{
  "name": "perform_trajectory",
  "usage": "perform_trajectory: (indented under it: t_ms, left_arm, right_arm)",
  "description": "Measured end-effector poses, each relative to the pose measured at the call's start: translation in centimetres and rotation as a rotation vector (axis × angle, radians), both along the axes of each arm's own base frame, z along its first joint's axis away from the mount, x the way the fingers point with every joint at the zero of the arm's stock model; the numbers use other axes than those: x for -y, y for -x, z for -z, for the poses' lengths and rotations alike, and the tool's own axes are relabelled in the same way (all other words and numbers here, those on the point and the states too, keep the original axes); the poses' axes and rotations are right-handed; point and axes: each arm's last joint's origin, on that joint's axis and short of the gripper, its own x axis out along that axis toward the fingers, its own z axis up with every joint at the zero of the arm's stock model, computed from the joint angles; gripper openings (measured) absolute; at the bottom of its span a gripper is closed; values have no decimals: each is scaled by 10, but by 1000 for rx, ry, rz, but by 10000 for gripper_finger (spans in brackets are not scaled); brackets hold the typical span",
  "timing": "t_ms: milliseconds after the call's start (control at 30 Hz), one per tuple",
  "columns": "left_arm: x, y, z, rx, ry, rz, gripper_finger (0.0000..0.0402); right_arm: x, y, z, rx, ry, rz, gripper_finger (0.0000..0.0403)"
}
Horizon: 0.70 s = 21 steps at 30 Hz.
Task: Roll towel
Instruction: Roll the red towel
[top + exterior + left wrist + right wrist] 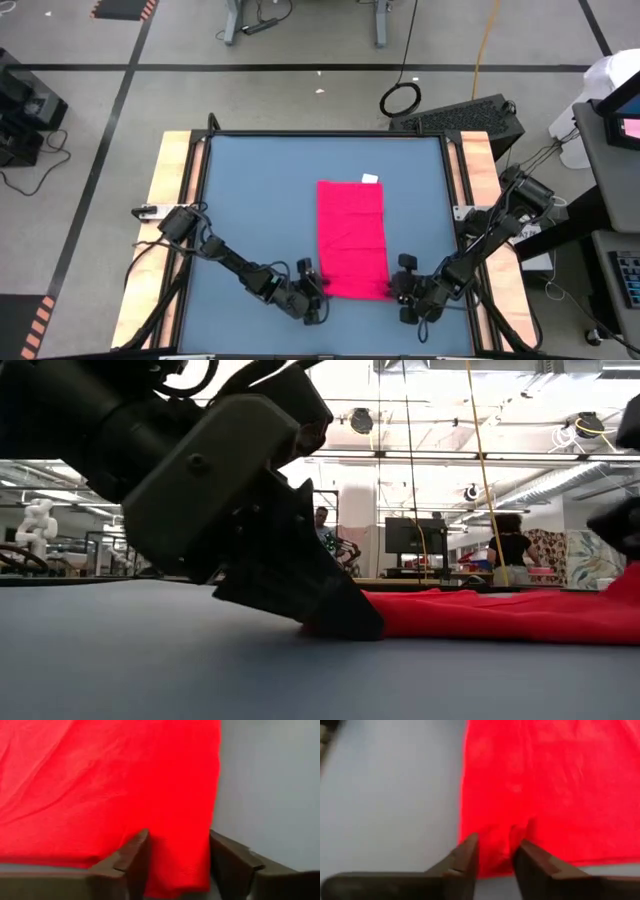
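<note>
you had the left gripper down on the blue table at the near left corner of the towel, its fingers spread with that corner of red cloth lying between them, not yet pinched. in the low view its tip pressed to the tabletop right at the cloth's edge. the towel lay flat and lengthwise in the middle of the table, its small white tag at the far edge. you had the right gripper at the near right corner, its fingers slightly parted and opening around a small raised fold of the cloth, not gripping it. people stood in the room beyond the table.
</note>
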Motion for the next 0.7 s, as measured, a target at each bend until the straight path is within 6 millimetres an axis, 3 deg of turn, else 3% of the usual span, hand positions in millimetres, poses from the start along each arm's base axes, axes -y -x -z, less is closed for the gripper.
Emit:
perform_trajectory:
  t_ms: [200,400,567,700]
  left_arm:
    - [-6,-3,0,-7,86,-44,98]
    - [-10,-6,1,-7,133,-64,16]
    - [-13,-8,1,-20,188,-82,19]
    - [-14,-8,1,-23,227,-106,26]
  right_arm:
    - [-6,9,-16,78,52,-90,196]
    - [-8,23,-14,89,146,-75,252]
    - [-9,28,-15,89,193,-92,262]
    - [-12,26,-30,81,258,-102,262]
